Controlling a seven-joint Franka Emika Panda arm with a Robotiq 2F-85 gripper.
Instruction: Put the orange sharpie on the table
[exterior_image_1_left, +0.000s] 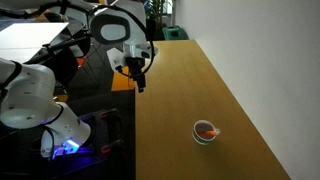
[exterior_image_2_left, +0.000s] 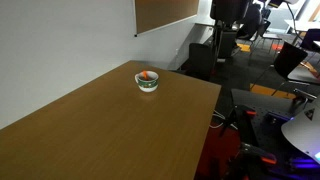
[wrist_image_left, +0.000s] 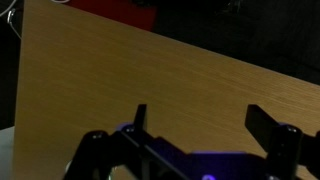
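In an exterior view, you are holding the gripper (exterior_image_1_left: 141, 86) up over one edge of the table (exterior_image_1_left: 180, 90), well apart from the white bowl (exterior_image_1_left: 205, 139). The orange sharpie (exterior_image_1_left: 207, 129) is lying inside that bowl, not on the wood. So I judge the task is not yet begun, and you are facing a reach across and down to the pen first.

In an exterior view from the opposite end, the white bowl (exterior_image_2_left: 147, 86) is standing near the far edge of the table (exterior_image_2_left: 100, 130). The orange sharpie (exterior_image_2_left: 148, 76) is showing as a short orange streak within it. The arm is too dark here to read the fingers.

In the wrist view, the gripper (wrist_image_left: 200, 125) is pointing down at bare table (wrist_image_left: 120, 70). Its fingers (wrist_image_left: 140, 115) are standing wide apart and gripping nothing, a spread suited to straddling a slim pen inside a small bowl.
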